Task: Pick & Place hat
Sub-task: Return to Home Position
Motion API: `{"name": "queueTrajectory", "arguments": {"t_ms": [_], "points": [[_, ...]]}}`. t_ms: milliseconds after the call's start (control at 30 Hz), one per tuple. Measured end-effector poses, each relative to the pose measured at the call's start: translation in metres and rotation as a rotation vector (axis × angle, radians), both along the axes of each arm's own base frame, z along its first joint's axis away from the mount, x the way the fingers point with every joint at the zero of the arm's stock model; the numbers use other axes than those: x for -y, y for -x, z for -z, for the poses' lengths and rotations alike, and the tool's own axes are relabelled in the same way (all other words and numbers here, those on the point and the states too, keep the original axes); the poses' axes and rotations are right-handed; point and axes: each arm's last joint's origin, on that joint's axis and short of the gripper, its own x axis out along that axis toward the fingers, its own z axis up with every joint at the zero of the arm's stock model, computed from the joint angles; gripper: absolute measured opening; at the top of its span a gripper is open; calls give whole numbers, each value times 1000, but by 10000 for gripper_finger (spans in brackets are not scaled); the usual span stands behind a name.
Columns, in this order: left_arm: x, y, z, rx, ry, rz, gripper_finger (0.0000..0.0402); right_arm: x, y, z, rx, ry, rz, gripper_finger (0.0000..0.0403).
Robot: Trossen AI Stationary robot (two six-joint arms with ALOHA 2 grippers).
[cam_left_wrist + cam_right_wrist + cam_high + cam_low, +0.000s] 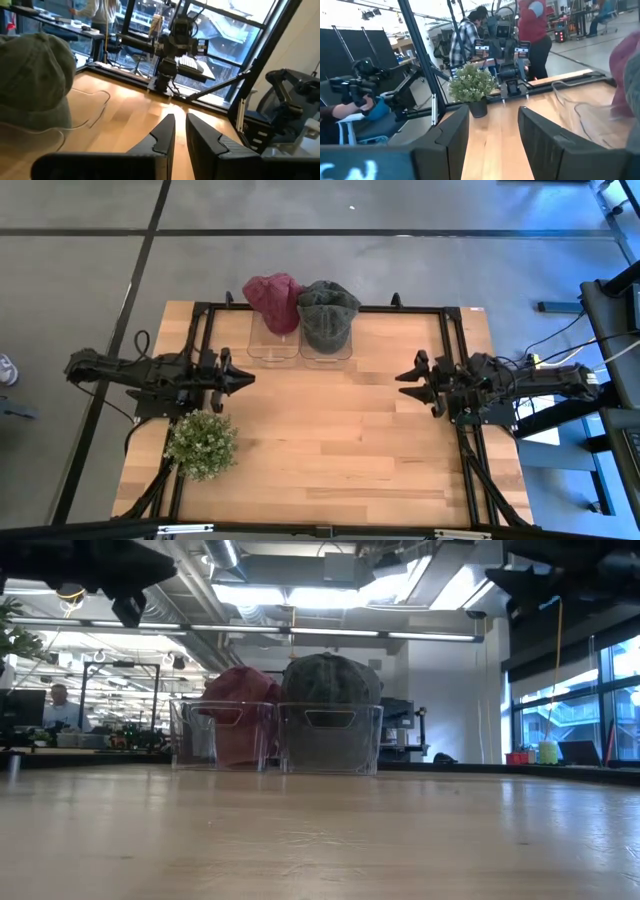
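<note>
A red hat (272, 300) and a grey-green hat (328, 312) each sit on top of a clear bin (300, 348) at the table's far edge; both show in the low view, red hat (235, 705), grey-green hat (330, 680). The grey-green hat also shows in the left wrist view (32, 80). My left gripper (245, 378) hovers at the table's left side, its fingers nearly together and empty (180, 132). My right gripper (405, 377) hovers at the right side, open and empty (492, 135).
A small potted plant (202, 443) stands near the table's left front, close to my left arm. A black frame (450, 320) runs along the table's edges. People show in the room beyond the table. Bare wood lies between the two grippers.
</note>
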Motion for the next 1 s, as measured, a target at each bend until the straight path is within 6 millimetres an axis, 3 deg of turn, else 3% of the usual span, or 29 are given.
{"name": "queueTrajectory", "arguments": {"t_ms": [333,633,1000], "points": [[-6,25,16,89,10,-36,43,0,15,7,95,12,3,171],[-5,19,48,51,73,-31,43,1,18,29,170,39,35,171],[-6,19,52,10,22,-72,43,1,19,33,221,73,45,171]]}}
